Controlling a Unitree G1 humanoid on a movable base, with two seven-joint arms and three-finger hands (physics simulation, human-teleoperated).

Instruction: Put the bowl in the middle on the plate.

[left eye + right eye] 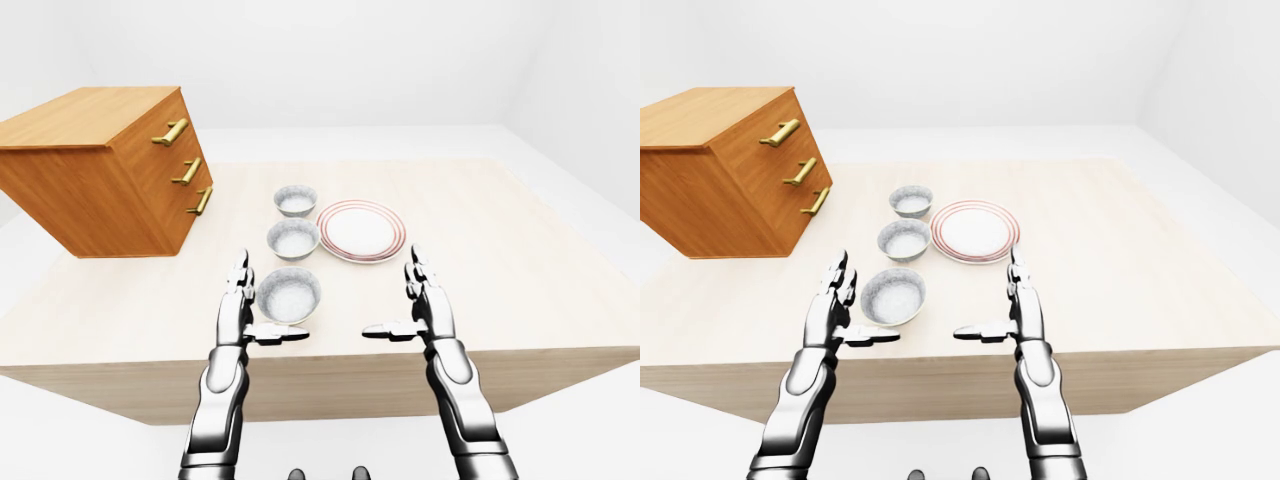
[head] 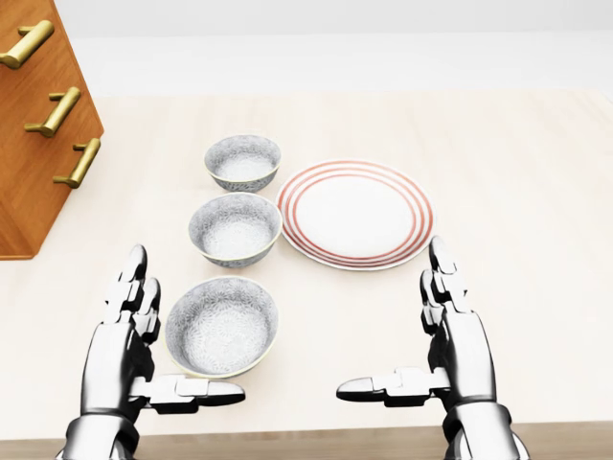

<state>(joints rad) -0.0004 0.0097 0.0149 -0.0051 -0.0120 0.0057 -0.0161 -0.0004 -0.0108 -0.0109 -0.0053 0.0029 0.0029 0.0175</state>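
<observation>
The middle bowl (image 2: 235, 228) lies beyond the near bowl (image 2: 221, 326), just left of the red-ringed plate (image 2: 356, 213), closer to the spread, empty left hand (image 2: 124, 345) than the equally spread right hand (image 2: 462, 347)

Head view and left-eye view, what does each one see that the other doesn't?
Only the head view: nothing new, just a closer look down. Only the left-eye view: the wooden drawer chest's top and the wooden table's right edge. Both: the middle speckled grey bowl between two more, the red-ringed white plate, the open left hand and right hand.
</observation>
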